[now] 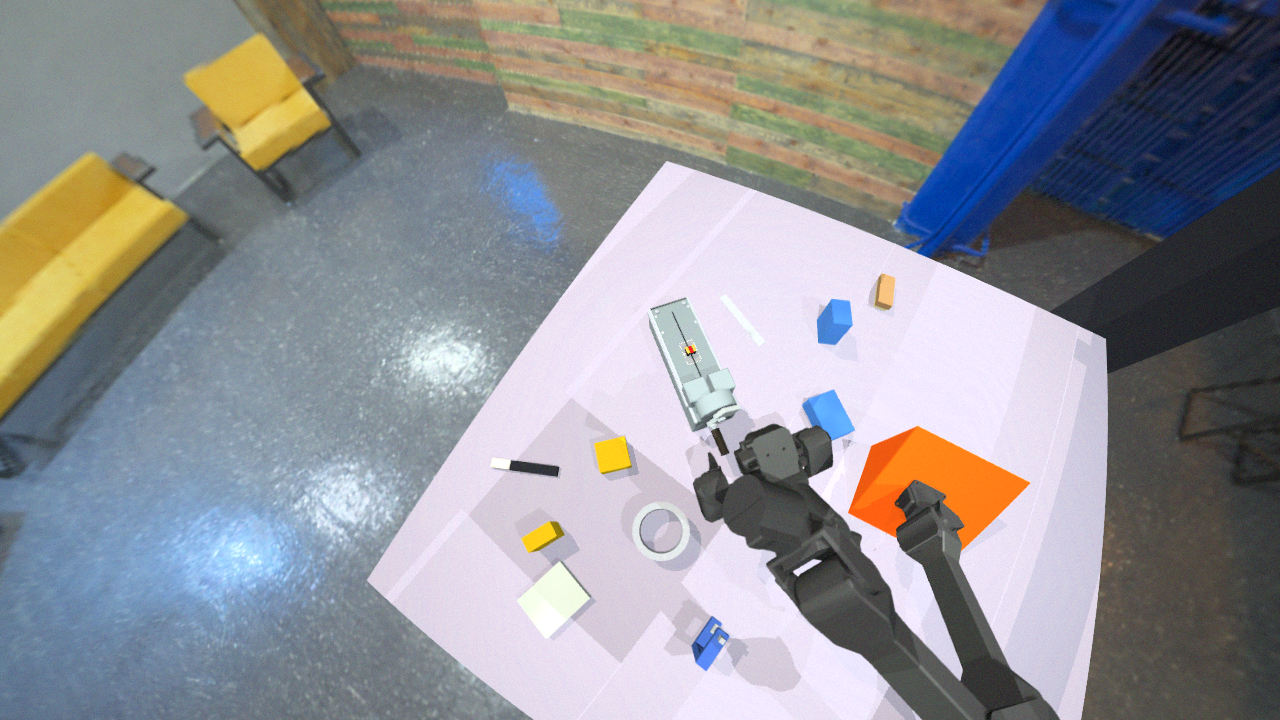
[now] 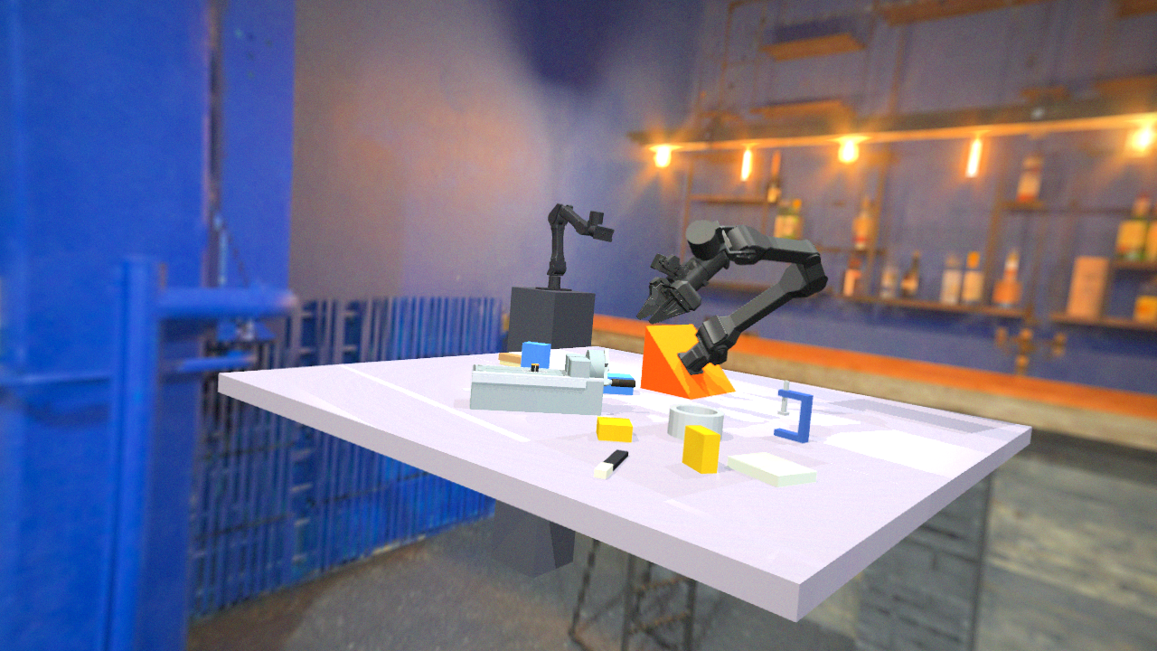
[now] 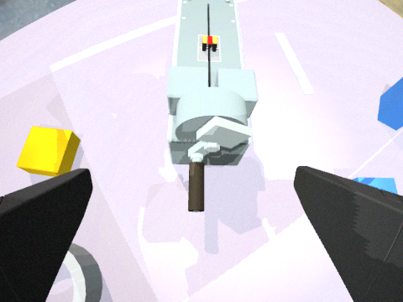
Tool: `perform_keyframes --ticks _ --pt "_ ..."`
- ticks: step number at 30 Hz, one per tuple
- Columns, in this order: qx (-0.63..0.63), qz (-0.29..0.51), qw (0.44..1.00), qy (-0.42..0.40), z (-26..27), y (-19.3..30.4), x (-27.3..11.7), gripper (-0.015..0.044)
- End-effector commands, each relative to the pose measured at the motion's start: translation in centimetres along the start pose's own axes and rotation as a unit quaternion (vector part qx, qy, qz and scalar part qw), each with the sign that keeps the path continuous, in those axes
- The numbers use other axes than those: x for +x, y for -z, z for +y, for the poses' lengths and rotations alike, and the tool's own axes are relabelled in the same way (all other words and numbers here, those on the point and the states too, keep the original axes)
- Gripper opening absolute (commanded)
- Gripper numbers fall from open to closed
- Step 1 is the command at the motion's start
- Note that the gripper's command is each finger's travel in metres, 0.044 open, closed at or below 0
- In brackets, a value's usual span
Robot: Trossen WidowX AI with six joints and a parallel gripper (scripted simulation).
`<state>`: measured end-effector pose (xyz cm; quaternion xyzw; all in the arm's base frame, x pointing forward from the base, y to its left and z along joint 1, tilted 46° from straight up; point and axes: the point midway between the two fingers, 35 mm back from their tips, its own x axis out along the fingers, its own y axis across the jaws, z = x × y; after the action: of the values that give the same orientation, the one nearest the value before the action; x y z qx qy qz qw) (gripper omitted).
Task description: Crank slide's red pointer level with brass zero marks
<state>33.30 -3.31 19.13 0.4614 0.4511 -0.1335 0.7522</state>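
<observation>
With our gripper wide open and holding nothing, we should pinch the crank's slim, probably rigid brown handle around its middle

On counter: orange wedge; grey ring; blue clamp; two blue blocks, two yellow; pale slab; small tan block; black-and-white marker. Beyond, in top view: yellow armchair, yellow sofa.
</observation>
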Motion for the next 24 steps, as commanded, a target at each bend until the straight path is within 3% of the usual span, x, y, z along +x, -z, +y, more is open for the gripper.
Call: perform_keyframes --ticks 1,24 --pt "0.013 -0.008 1.000 0.013 -0.4 1.0 -0.9 0.0440" --pt "0.013 -0.006 1.000 0.016 0.3 7.5 7.0 0.0440"
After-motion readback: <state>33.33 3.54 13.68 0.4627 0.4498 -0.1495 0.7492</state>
